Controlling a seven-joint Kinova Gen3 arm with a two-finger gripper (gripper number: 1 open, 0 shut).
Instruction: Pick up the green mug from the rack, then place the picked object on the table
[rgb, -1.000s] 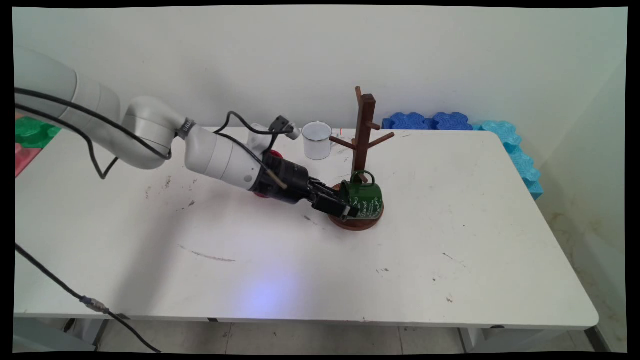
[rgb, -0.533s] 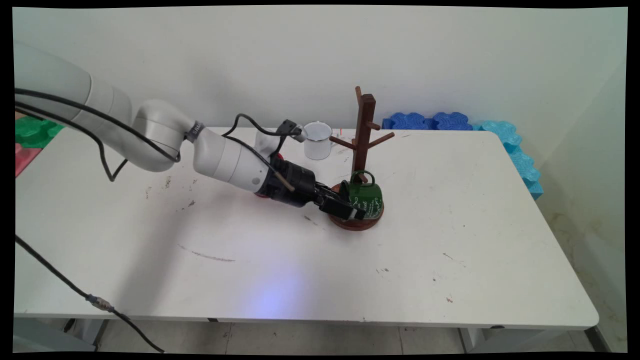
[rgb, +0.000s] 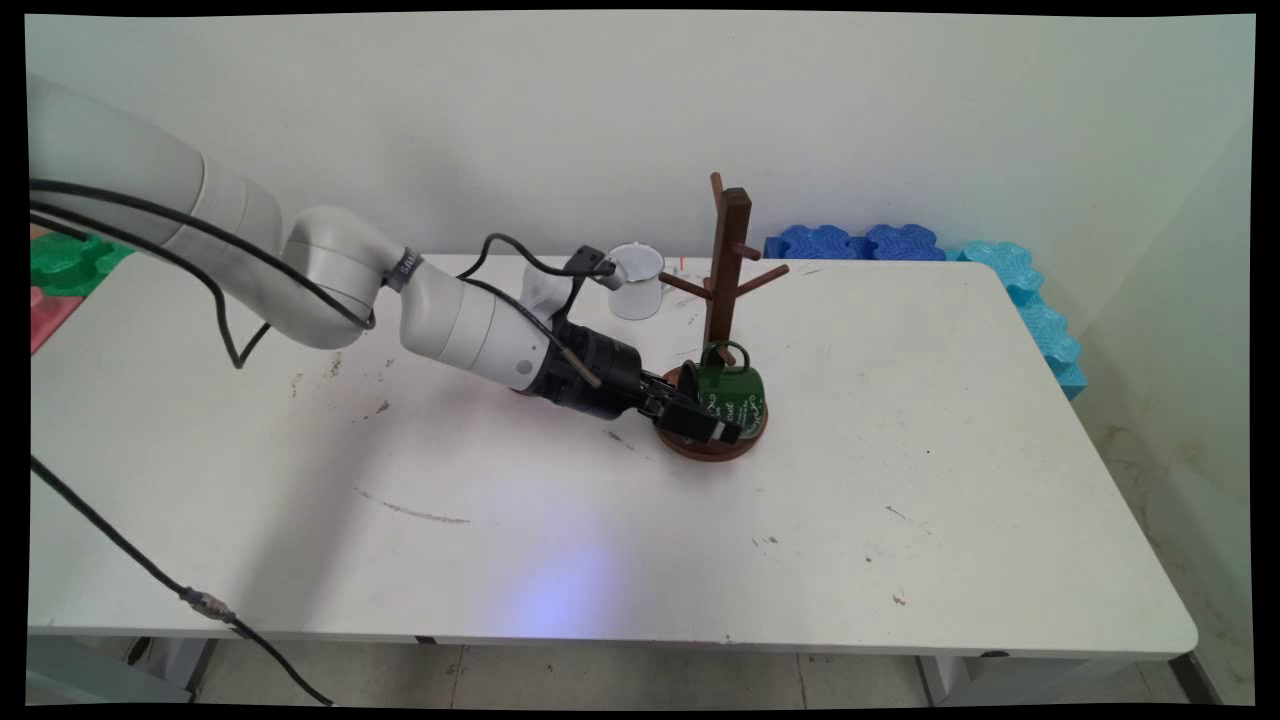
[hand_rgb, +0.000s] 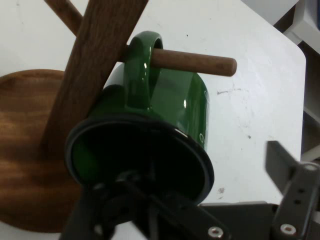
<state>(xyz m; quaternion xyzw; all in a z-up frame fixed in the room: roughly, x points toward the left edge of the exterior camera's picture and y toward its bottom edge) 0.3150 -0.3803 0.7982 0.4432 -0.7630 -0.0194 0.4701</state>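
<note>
The hand (rgb: 715, 428), fingers spread around the rim, is at the green mug (rgb: 732, 390) hanging on the rack (rgb: 727, 262) peg.

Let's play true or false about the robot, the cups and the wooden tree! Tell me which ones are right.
1. The green mug hangs by its handle on a peg of the wooden mug tree. True.
2. The green mug stands upright on the table. False: it lies tilted on its side over the tree's round base.
3. A white mug stands on the table behind the arm. True.
4. The end effector is high above the table. False: it is low, right at the green mug.
5. Blue foam pieces lie at the table's far right. True.
</note>
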